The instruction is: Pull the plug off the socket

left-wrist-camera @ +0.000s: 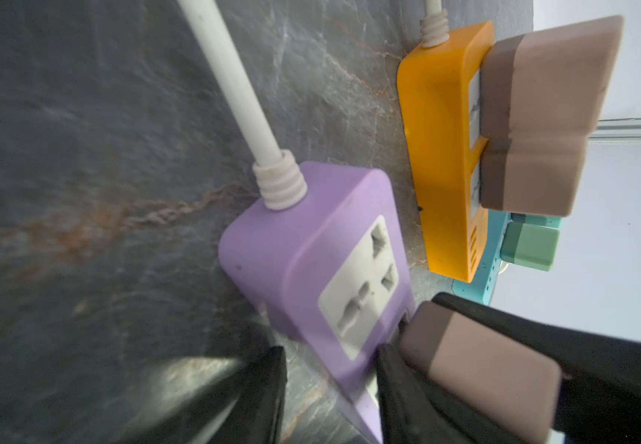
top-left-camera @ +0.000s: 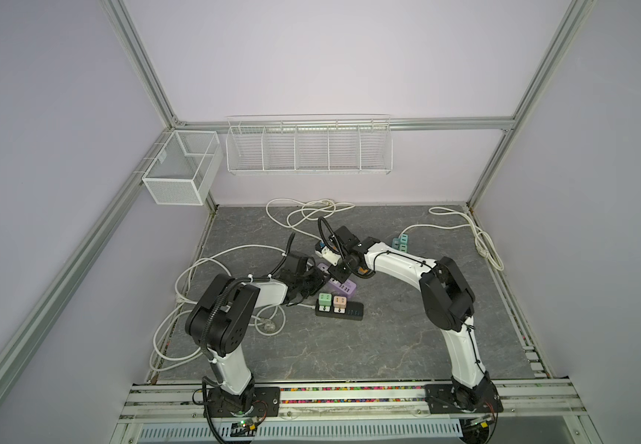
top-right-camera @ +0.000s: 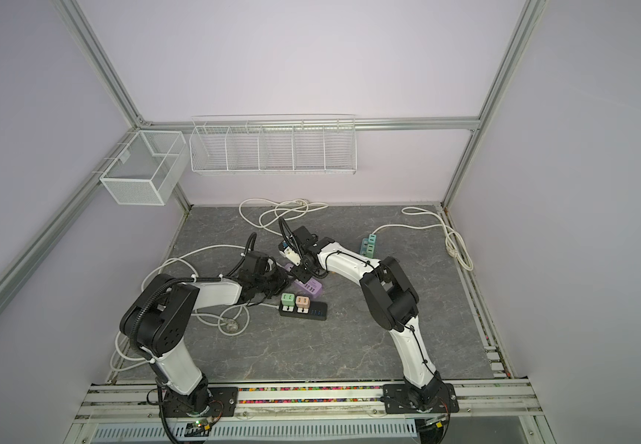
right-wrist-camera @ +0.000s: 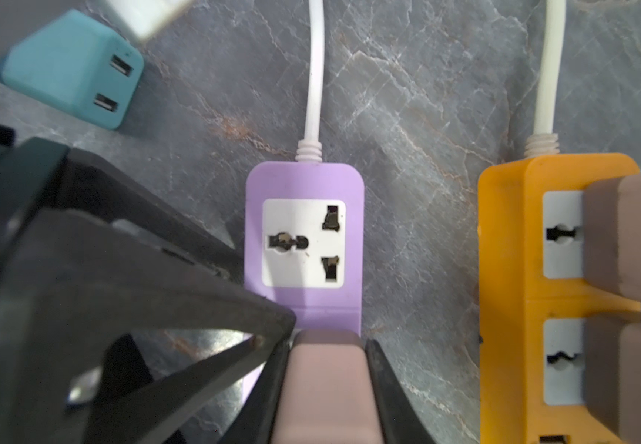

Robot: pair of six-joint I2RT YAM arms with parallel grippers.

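A purple power strip [right-wrist-camera: 303, 230] lies on the grey table, seen in both top views [top-left-camera: 346, 288] [top-right-camera: 309, 287]. One of its sockets stands bare. A pinkish-brown plug [right-wrist-camera: 326, 384] sits over the strip beside that socket, its prongs hidden. My right gripper [right-wrist-camera: 328, 346] is shut on this plug, one finger on each side. My left gripper [left-wrist-camera: 330, 384] reaches in from the left [top-left-camera: 313, 282], jaws partly apart astride the strip's long edge. One of its fingers [left-wrist-camera: 399, 392] lies against the strip beside the plug [left-wrist-camera: 476, 369]. Bare table shows between the other finger [left-wrist-camera: 261, 396] and the strip.
An orange strip [right-wrist-camera: 511, 269] carrying two brown plugs lies close beside the purple one. A loose teal USB adapter [right-wrist-camera: 73, 73] rests near my left gripper. A black strip [top-left-camera: 340, 307] with a green and a pink plug is in front, a teal strip [top-left-camera: 401, 244] behind. White cords [top-left-camera: 303, 211] loop around.
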